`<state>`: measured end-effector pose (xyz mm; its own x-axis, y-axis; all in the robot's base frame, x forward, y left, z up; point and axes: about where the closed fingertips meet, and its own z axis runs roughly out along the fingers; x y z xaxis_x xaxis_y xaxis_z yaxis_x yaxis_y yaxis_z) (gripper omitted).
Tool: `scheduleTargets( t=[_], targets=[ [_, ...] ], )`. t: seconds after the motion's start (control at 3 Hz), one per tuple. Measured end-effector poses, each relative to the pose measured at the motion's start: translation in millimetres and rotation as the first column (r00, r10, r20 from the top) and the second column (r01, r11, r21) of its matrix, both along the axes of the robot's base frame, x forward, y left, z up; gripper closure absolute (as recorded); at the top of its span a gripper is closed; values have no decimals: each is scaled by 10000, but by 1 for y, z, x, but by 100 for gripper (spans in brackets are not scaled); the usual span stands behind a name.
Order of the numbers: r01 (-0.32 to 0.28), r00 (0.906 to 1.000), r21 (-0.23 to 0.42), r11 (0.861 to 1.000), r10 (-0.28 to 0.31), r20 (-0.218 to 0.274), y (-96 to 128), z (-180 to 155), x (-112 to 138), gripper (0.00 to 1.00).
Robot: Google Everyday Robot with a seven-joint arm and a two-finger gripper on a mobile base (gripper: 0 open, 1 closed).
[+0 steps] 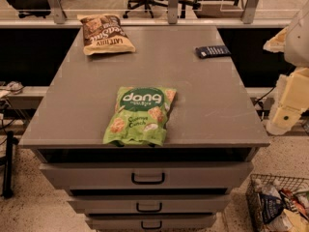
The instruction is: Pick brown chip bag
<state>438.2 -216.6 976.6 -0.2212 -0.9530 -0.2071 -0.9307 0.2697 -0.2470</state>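
Note:
The brown chip bag (105,34) lies flat at the far left corner of the grey cabinet top (203,95). It is dark brown with a cream band and white lettering. My gripper (282,116) hangs at the right edge of the view, off the cabinet's right side and well above its top. It is far from the brown bag and holds nothing that I can see. The cream arm (295,37) rises above it.
A bright green "dang" bag (140,115) lies at the front middle of the top. A small flat dark blue packet (213,50) lies at the far right. Drawers (147,177) are below. A wire basket (280,208) of packets stands on the floor at the lower right. A railing and office chairs are behind.

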Motion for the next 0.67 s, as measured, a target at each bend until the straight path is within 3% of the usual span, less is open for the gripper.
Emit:
scheduleTargets(
  t=[0.33,0.67],
  targets=[
    [0,10000,0,10000,0,2,0,0,0,0],
    [-283,9989,346,9990,270,370,22,-4,42,0]
  ],
)
